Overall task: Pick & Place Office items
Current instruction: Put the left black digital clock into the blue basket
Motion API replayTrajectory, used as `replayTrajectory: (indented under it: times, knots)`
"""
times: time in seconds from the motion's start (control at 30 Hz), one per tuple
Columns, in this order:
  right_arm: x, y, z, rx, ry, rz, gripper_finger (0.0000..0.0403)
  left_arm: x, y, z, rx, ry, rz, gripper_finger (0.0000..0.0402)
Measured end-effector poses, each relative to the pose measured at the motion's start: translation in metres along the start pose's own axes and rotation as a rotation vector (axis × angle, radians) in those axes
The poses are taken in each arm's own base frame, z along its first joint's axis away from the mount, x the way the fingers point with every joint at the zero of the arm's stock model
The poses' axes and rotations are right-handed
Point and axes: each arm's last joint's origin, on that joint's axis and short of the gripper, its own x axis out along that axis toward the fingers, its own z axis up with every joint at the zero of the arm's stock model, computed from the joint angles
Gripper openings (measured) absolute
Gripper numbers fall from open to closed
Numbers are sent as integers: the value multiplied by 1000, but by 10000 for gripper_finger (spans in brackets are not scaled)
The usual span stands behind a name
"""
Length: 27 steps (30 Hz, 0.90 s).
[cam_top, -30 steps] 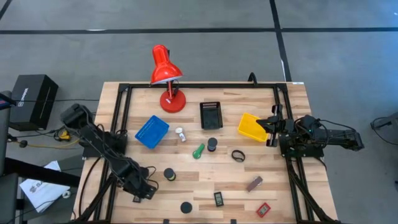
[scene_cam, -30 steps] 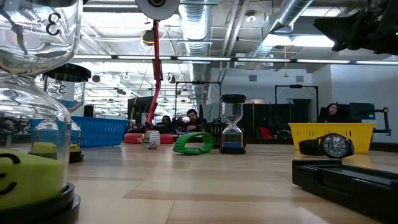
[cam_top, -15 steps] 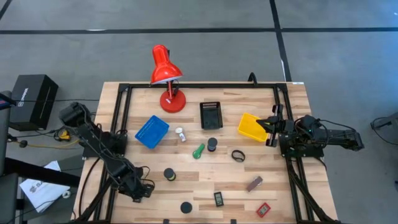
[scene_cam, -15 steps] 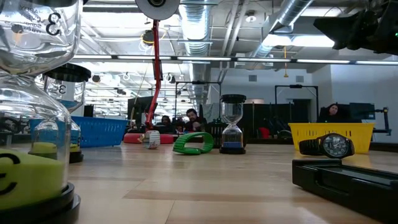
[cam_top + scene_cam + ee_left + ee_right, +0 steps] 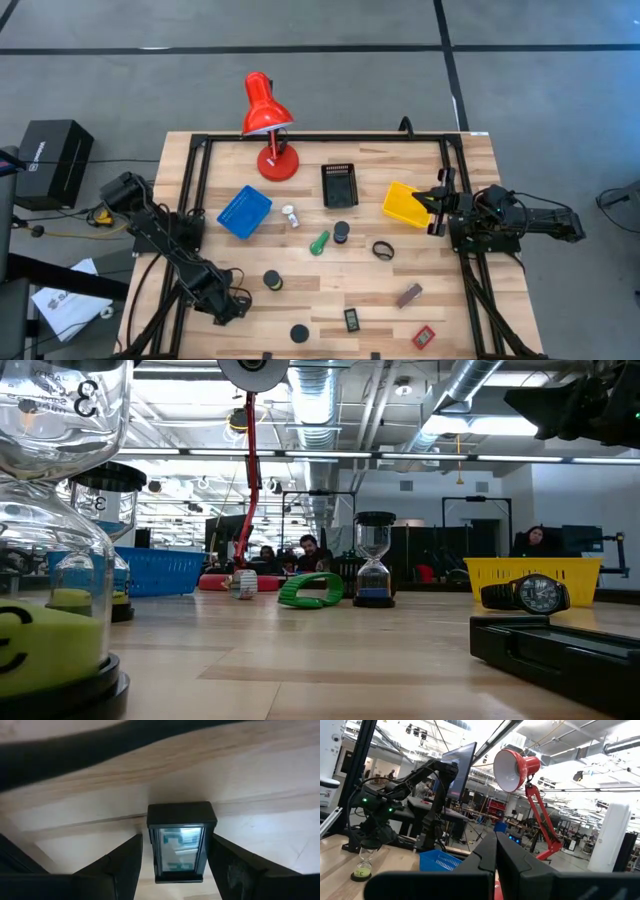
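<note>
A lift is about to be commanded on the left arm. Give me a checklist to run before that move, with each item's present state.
1. Left claw lined up on the small digital display: ok, the display sits centred in the left wrist view.
2. Firm hold on the display: not ok, the left claw is still part open.
3. Display lying flat: ok, it lies on the table in the left wrist view.
4. Nearby clutter: not ok, a black disc lies close beside the left claw.
5. Blue bin ready: ok, open side up.
6. Right claw out of the way: ok, shut, beside the yellow bin.
</note>
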Motion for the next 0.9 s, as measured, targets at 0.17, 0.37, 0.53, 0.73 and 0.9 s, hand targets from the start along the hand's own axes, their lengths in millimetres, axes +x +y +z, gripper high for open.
replayTrajectory:
  times: [0.17, 0.37, 0.53, 0.73, 0.9]
  knots:
    - [0, 0, 0, 6, 0, -4, 1, -2, 0, 0, 6, -4, -9, 209]
    - [0, -7, 2, 126, 21, -223, 1, -3, 1, 1, 8, -26, -22, 191]
    - [-1, -10, 4, 219, -8, -297, 1, -3, 1, 1, 8, -31, -19, 157]
    - [5, -10, 5, 270, -25, -284, 1, -3, 1, 1, 9, -32, -21, 160]
    - [20, -9, 5, 239, 79, -272, 1, -9, 3, 2, 12, -48, -50, 167]
